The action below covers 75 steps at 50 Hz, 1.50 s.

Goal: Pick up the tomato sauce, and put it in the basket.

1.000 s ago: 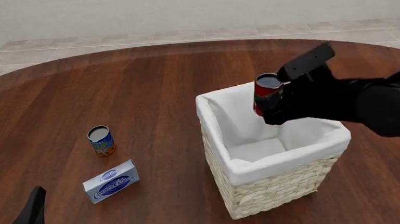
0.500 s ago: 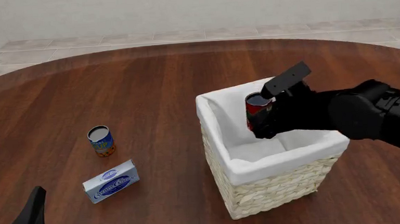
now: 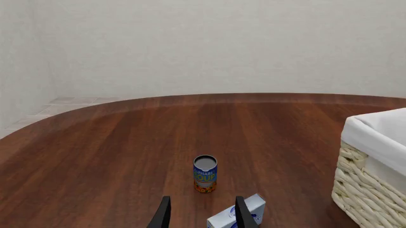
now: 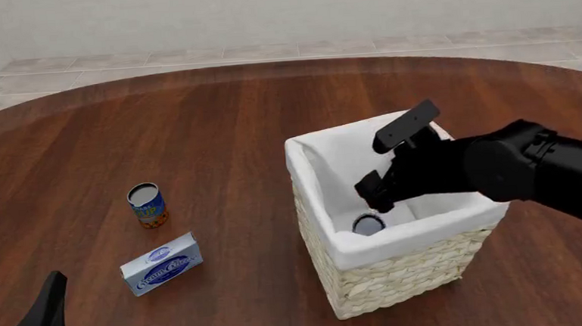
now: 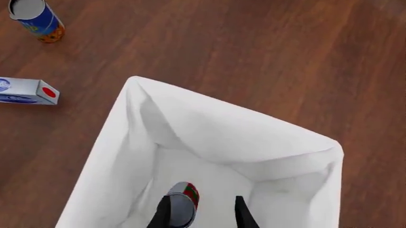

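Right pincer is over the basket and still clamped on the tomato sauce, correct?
Not clamped. The right pincer is over the basket, but its jaws stand apart and the tomato sauce sits loose inside the basket, as the right wrist view shows.

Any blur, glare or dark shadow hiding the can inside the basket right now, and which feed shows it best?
Right wrist view: sharp, even light, no glare; the tomato sauce shows clearly against the basket lining, between the right gripper fingers. Front view: also sharp, but the can sits in soft shade with only its top visible. Left wrist view: clear, can not visible.
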Motion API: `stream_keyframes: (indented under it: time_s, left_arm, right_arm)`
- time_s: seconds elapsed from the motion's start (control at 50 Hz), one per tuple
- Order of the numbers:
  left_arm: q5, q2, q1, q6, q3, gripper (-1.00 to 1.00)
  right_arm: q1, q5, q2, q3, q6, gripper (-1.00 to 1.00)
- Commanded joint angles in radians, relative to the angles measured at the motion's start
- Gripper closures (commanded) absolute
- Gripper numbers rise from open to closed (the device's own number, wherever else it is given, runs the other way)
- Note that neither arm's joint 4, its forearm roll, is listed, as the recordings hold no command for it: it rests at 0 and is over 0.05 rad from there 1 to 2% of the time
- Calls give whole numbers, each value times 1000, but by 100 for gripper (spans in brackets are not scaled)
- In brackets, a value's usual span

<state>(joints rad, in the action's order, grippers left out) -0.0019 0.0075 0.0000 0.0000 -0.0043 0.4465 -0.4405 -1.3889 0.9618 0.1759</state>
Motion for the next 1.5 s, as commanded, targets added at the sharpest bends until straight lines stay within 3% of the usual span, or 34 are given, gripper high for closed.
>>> stream_keyframes:
  time_s: [0.02, 1.5]
  left_arm:
    - [0, 0, 0, 0, 0, -100]
    - [0, 0, 0, 0, 0, -100]
  right_arm:
    - [-6, -10, 3, 6, 4, -100]
    - [27, -196, 186, 189, 82, -100]
